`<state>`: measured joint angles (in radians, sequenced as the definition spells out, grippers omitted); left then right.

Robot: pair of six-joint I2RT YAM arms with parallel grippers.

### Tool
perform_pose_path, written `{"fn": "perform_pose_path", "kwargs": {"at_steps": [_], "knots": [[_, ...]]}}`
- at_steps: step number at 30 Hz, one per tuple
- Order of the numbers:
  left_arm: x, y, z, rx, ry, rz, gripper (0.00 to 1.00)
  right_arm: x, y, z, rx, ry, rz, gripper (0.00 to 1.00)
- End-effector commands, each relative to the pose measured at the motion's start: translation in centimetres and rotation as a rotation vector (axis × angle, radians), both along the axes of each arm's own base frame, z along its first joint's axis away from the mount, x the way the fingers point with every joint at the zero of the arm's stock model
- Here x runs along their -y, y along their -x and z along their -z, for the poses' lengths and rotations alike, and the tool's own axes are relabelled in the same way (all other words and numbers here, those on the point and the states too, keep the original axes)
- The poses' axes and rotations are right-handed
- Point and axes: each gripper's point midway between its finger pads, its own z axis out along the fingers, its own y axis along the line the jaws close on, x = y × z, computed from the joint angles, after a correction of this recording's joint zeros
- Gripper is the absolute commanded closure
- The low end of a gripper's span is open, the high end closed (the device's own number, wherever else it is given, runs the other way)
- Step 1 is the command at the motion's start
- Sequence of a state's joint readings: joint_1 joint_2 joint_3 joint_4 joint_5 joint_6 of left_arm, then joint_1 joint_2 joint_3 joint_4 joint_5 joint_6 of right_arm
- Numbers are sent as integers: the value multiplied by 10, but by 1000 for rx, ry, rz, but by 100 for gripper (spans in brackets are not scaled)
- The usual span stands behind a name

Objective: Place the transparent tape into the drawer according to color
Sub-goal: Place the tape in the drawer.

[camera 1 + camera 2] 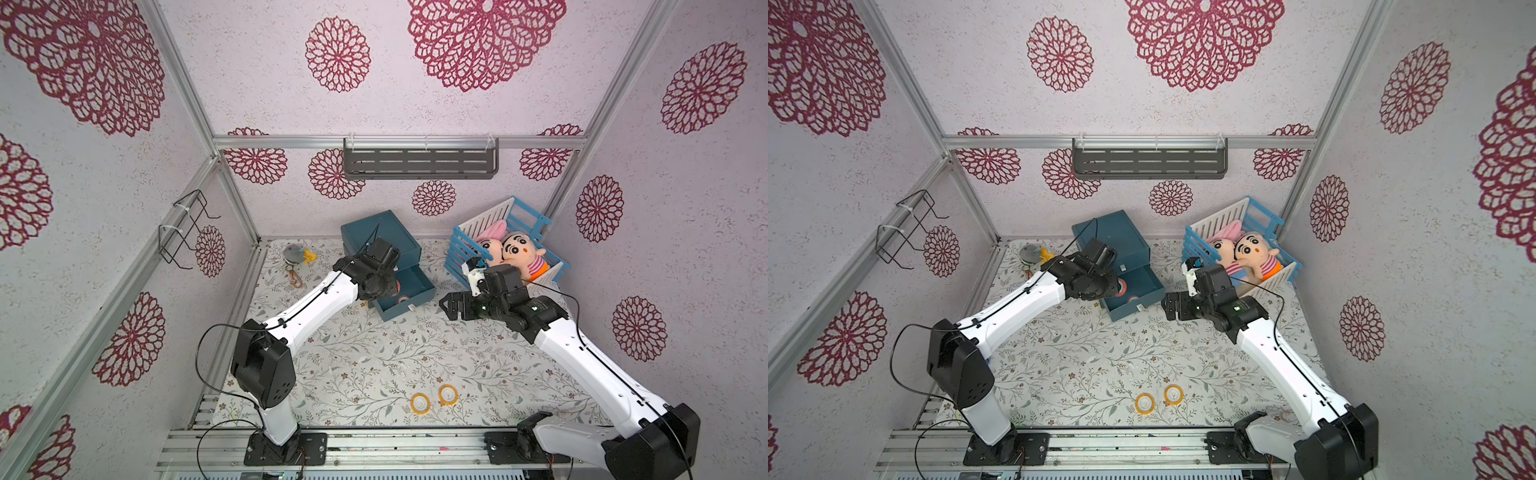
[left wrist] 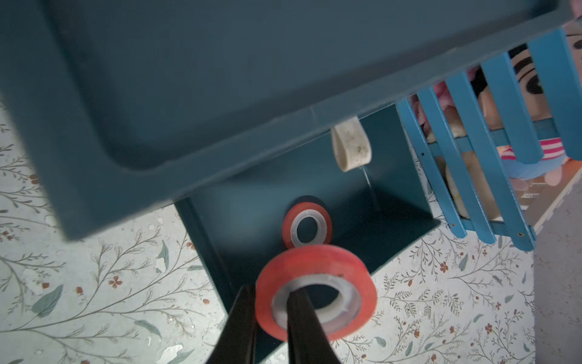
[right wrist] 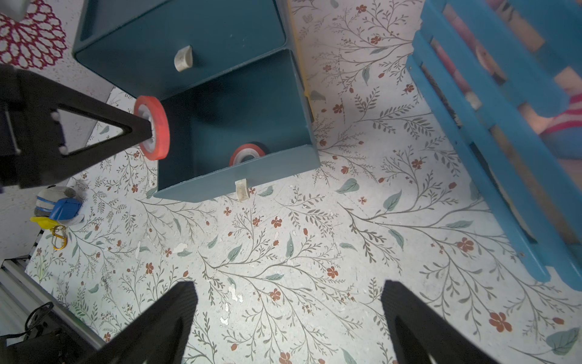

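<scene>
Left wrist view: a red tape roll (image 2: 315, 257) hangs above the side rim of the open drawer (image 3: 267, 167). The left end effector (image 2: 272, 299) pinches the roll's wall, one finger through the hole and one outside. Another red roll (image 2: 307, 208) lies inside that drawer. A yellow-orange roll (image 1: 412, 404) and a second yellow-orange roll (image 1: 440, 395) lie on the desk (image 1: 374, 353), well apart from the drawer. The right end effector (image 3: 293, 315) hovers near the drawer's front, fingers spread, empty.

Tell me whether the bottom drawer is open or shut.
Open. The bottom drawer is pulled out from the blue chest, its inside showing, with a red tape roll in it.
</scene>
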<state>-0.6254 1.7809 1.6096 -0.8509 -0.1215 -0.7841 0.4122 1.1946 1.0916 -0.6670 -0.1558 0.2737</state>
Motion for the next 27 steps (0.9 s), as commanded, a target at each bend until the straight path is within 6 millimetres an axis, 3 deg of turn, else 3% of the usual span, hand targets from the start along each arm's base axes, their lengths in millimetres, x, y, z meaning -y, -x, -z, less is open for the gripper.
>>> {"fn": "perform_pose_path", "kwargs": {"at_steps": [1, 3, 8, 12, 16, 21, 27], "knots": [[-3, -6, 1, 18, -22, -2, 85, 2, 2, -12, 38, -29, 9, 1], [-4, -5, 3, 16, -27, -5, 68, 2, 2, -11, 35, -31, 6, 1], [-7, -2, -1, 27, -24, -11, 41, -1, 1, -9, 29, -43, 2, 1], [-5, 1, -20, 66, 7, 5, 32, -4, 1, -2, 21, -54, -4, 1], [-8, 7, -58, 161, 19, 22, 23, -11, 2, 8, 14, -59, -18, 1], [-35, 10, -101, 258, -34, -11, 10, -28, 4, 16, 21, -47, -39, 1], [-65, -11, -104, 262, -73, -59, 1, -45, 2, 21, 41, -46, -60, 1]]}}
